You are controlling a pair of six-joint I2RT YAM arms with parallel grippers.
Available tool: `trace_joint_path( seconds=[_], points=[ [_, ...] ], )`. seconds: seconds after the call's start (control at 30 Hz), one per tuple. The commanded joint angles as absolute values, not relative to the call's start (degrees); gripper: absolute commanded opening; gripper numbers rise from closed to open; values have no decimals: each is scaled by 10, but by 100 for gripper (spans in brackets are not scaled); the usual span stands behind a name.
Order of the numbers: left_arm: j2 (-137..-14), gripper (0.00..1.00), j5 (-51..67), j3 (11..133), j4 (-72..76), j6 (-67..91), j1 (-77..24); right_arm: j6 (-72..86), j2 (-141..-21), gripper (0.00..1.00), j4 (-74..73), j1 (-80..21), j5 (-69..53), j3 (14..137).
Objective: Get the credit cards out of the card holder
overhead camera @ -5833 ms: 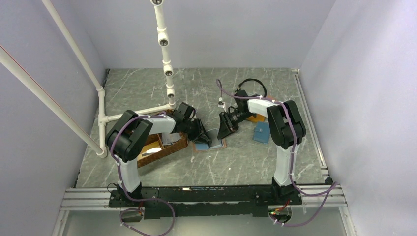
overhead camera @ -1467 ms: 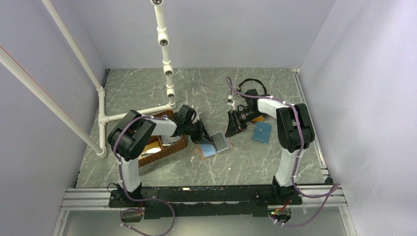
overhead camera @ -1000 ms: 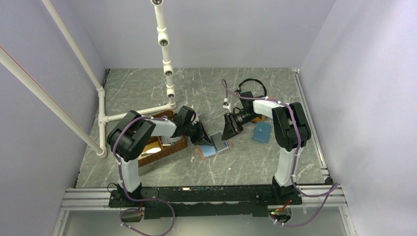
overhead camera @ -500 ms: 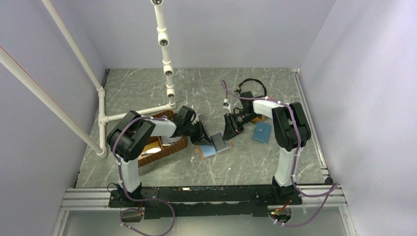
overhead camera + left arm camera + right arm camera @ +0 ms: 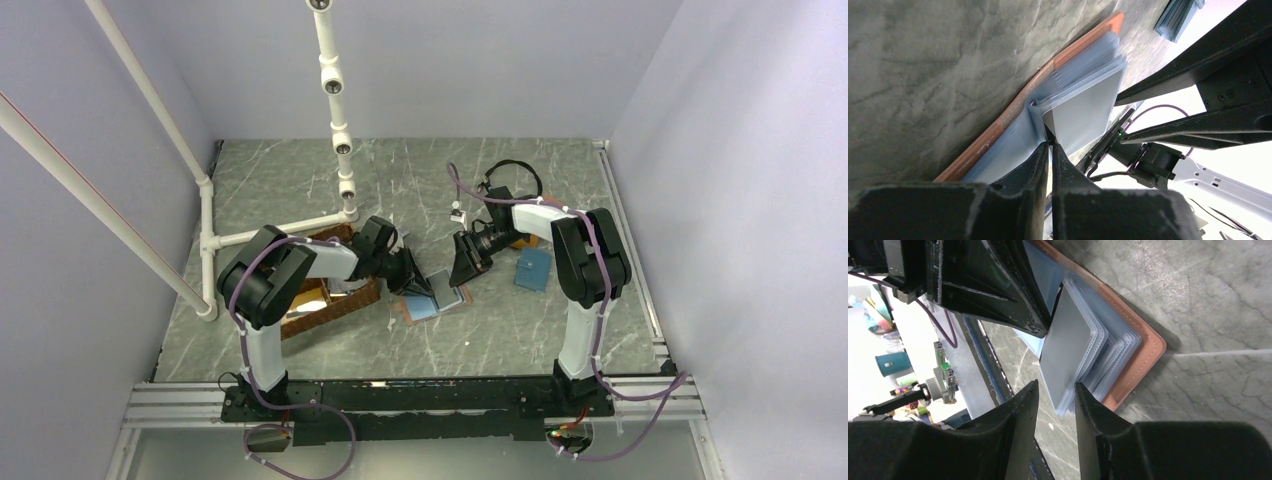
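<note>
Lilac walls enclose a grey, marble-veined desk (image 5: pixel 480 340), with white plastic pipes (image 5: pixel 335 90) rising at the far left. Near the middle lies the card holder (image 5: pixel 412 311). It is spread open and flat, its long axis running from near-left to far-right. Its outer skin is salmon, leather-like, with a stitched, rounded border, and the inside is light blue. A fan of clear, glossy plastic sleeves (image 5: pixel 1108 352) is stacked on its right half.

On top of that fan sits one credit card (image 5: pixel 1083 112), a thin, matt grey-silver rectangle with rounded corners. Its long axis runs along the fold. One long side is at the fold and the other faces the holder's right edge.

The left end effector (image 5: pixel 1050 150) has its black fingers almost together, nipping the card's corner by the fold. The right end effector (image 5: pixel 1055 390) stands partly open and grips nothing. Its gap lines up with the card's free side, though I cannot tell whether it touches.

A teal-blue wallet (image 5: pixel 533 268) lies to the right, and a brown woven basket (image 5: pixel 330 300) sits to the left under the left arm.
</note>
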State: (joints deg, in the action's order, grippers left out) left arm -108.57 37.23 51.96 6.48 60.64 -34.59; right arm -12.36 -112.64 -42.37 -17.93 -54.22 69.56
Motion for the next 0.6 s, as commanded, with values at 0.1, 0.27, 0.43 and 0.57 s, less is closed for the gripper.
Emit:
trace_joint_path(
  seconds=[0.1,0.27,0.43,0.57],
  points=[
    [-1067,13,393,506,113,628,-349,-97,-1134,31,-402,-183,-619,699],
    [-1067,14,399,496,140,645,-349,-78,-1151,22,-394,-184,-590,697],
    [-1071,14,403,493,158,654,-349,-74,-1163,24,-393,-192,-592,698],
    [-1074,14,407,496,160,655,-349,-73,-1168,29,-393,-202,-599,700]
  ],
)
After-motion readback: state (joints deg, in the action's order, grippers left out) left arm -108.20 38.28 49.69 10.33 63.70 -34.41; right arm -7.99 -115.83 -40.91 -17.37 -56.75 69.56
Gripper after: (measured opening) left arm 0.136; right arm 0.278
